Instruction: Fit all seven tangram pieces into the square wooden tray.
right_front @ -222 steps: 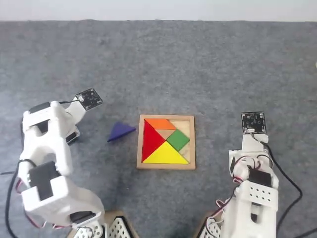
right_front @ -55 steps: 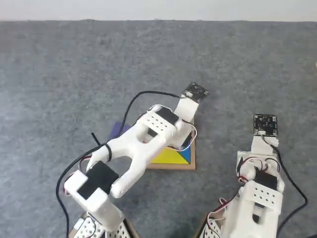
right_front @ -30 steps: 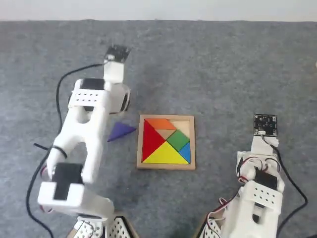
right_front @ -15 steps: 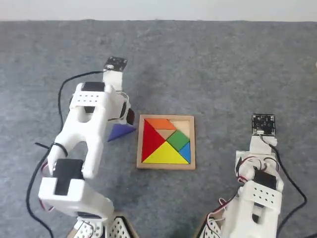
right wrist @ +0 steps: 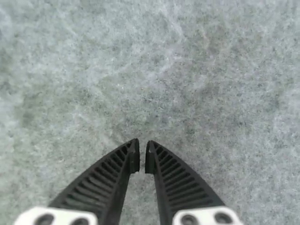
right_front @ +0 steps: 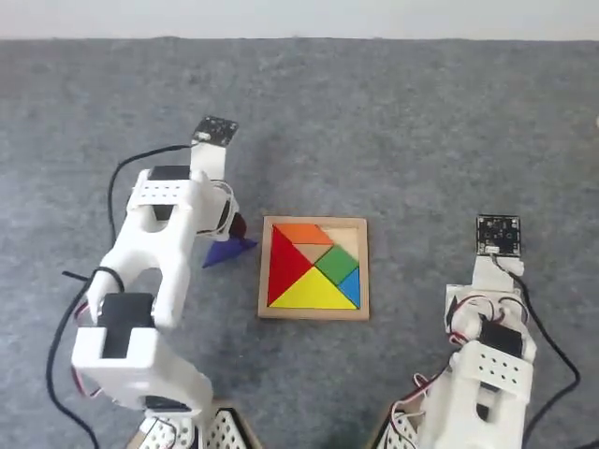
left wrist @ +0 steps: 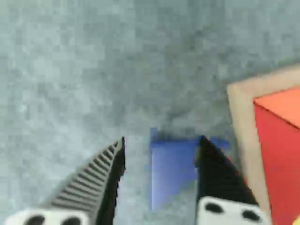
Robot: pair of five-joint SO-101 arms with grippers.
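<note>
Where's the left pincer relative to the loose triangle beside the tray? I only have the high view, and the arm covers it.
Observer: In the left wrist view the left pincer is open, and the blue triangle lies flat on the carpet between its fingers.
Operator: Touching it?
Observer: The dark finger overlaps the triangle's edge on the side of the tray. I cannot tell whether it makes contact. The ribbed finger stands apart, with carpet showing between it and the piece.
Operator: And the right pincer?
Observer: In the right wrist view the right pincer is shut, holding nothing, over bare carpet.
</note>
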